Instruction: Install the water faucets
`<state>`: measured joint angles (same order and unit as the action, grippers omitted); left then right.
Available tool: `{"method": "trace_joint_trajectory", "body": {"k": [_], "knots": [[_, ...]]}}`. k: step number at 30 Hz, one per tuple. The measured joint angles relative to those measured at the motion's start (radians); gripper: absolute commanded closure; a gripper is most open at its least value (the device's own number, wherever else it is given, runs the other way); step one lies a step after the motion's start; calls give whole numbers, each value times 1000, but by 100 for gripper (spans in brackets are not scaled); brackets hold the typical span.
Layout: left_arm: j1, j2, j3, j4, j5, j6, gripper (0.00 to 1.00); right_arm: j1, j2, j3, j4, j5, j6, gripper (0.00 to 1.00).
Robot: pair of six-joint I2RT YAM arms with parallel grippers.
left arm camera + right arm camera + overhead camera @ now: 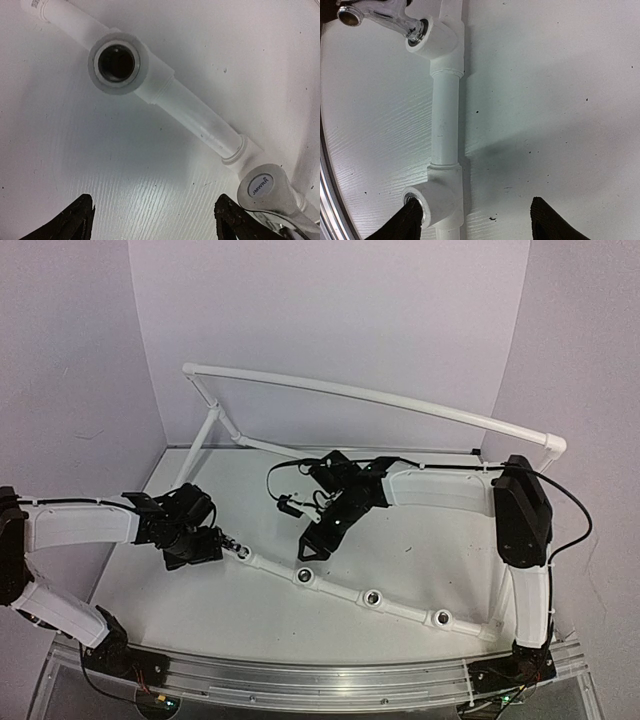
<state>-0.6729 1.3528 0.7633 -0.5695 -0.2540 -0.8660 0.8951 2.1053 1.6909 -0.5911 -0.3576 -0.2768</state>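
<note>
Looking down from its own wrist, the left gripper (152,225) shows its jaws spread wide with only bare table (100,165) between them. A water faucet (265,189), its silvery cap lettered, sits at a pipe joint just beside one jaw; whether they touch I cannot tell. The right wrist view gives that faucet's side, its chrome stem entering a tee of the white pipe frame (445,125). The right gripper (475,222), likewise spread and holding nothing, hangs over an open socket (415,202). Only the overhead view shows the frame's rear rail arching behind both arms and a black cable (285,475) looping above the table.
</note>
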Motion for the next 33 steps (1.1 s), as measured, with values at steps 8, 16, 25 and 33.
{"method": "trace_joint_trajectory", "body": {"k": [8, 16, 25, 33], "knots": [[26, 25, 48, 86, 2, 55, 17, 0, -7, -15, 0, 0, -3, 29], [27, 43, 82, 137, 63, 136, 17, -1, -13, -26, -1, 1, -4, 29], [27, 81, 139, 172, 143, 226, 23, -1, -20, -32, 0, 1, -7, 29], [8, 133, 193, 167, 203, 314, 31, -10, -27, -44, -1, 1, -7, 29]]}}
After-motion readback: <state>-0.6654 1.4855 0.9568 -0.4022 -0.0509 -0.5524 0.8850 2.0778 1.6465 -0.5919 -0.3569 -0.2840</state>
